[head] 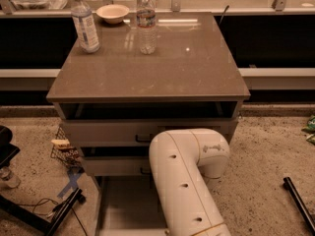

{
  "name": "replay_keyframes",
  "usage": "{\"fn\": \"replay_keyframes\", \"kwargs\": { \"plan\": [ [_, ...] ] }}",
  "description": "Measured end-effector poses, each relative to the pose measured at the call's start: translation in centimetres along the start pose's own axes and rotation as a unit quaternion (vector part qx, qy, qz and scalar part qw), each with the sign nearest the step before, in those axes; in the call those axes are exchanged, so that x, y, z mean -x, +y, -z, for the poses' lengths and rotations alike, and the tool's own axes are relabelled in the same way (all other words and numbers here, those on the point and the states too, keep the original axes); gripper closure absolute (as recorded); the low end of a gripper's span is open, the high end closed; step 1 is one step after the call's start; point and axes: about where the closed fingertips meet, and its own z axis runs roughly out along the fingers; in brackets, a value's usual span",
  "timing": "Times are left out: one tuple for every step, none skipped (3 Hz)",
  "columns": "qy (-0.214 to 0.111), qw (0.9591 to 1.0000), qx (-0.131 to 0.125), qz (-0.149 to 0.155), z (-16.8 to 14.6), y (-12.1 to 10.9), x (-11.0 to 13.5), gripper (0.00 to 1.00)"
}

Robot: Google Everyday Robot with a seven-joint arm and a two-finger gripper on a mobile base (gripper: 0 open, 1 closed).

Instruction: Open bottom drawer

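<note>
bottom drawer standing pulled out, white arm bending low in front of the cabinet

the bottom drawer is sitting drawn out toward the near side beneath the middle drawer, showing its pale grey inside just left of the white arm. the tool is out of view, so i cannot tell whether it is open or closed. a labelled bottle, a clear water bottle and a small bowl are standing at the far left of the bench.

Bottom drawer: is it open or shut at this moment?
Open. The bottom drawer is pulled out of the cabinet, and its pale grey inside shows. The claw is out of view.
</note>
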Motion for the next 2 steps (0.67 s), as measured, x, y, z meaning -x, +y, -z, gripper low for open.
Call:
{"fn": "replay_keyframes", "kwargs": {
  "plan": [
    [0.0, 1.0, 0.001, 0.0, -0.05, -0.18, 0.06, 0.0],
    [0.0, 1.0, 0.001, 0.0, -0.06, -0.23, 0.07, 0.0]
  ]
}}
